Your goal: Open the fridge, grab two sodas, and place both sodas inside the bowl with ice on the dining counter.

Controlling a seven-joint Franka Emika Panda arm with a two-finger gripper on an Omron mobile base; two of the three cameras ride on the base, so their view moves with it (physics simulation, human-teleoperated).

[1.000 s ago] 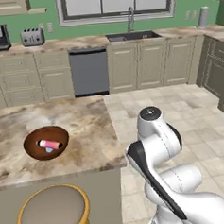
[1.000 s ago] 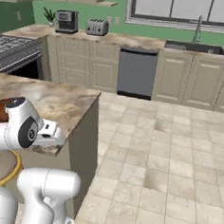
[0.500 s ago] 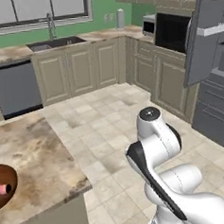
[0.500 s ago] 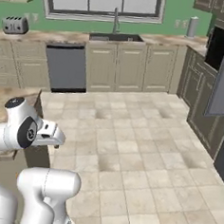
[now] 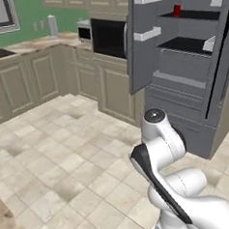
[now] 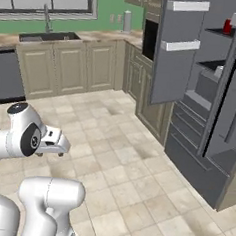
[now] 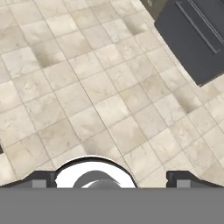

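Fridge run, as far as I can judge: the tall grey French-door fridge stands ahead of me with its doors swung wide, and one small red cylindrical soda with a dark top sits on the upper shelf inside, also visible from my right camera. My two-finger claw is released, tips spread wide at the bottom of the hand camera, holding nothing, and it points down at the beige tiled floor with the corner of the fridge's dark bottom drawer in the top right. My white arm is folded in close to my base, well apart from the shelves. So I reckon I'm in the fetch-a-soda step, with the door part already done. Next move, I think, calls for getting nearer to the open fridge, lifting the hand from floor-facing up to that high shelf, and lining the open fingers around the red can before closing. The shelf is high and the door bins stick out, so I'd watch clearance going in.
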